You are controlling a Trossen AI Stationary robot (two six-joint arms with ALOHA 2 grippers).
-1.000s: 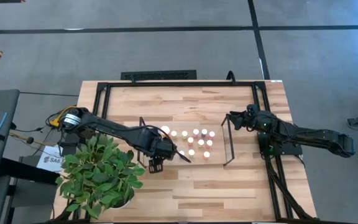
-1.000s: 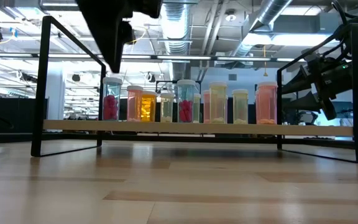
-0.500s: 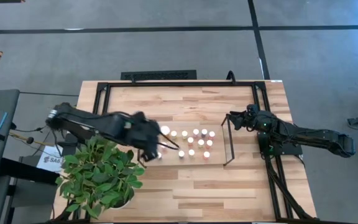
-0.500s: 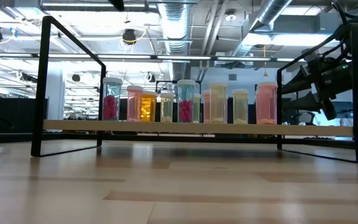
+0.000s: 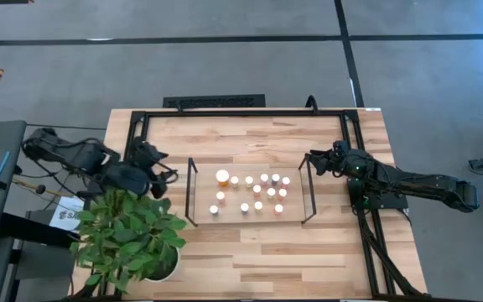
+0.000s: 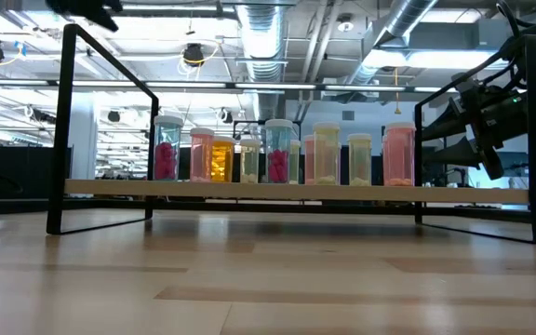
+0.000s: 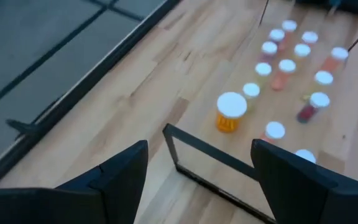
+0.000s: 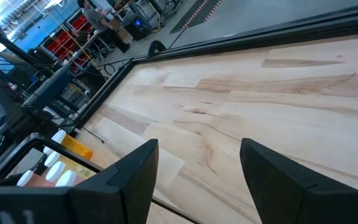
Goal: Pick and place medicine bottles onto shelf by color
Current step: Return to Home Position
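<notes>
The medicine bottles (image 5: 254, 193) stand upright in rows on the shelf (image 5: 204, 191), a light-wood board between two black wire ends. All have white caps, and a larger orange one (image 7: 231, 112) stands at the far left. In the low view the bottles (image 6: 277, 154) show red, orange and pale bodies. My left gripper (image 5: 164, 168) hangs open and empty, left of the shelf and above the table; its wrist view shows the gripper (image 7: 201, 144) with nothing between the fingers. My right gripper (image 5: 315, 159) waits open at the shelf's right end, also empty (image 8: 199, 144).
A potted plant (image 5: 132, 239) stands at the near left corner, just below my left arm. A black frame (image 5: 241, 113) runs around the table. Bare wood (image 5: 267, 260) lies between the shelf and the near edge.
My left gripper has drawn back from over the shelf's near left bottles toward the table's left edge, rising and turning as it went, with nothing in it. It has left the low view almost wholly. The bottles stay upright on the shelf.
</notes>
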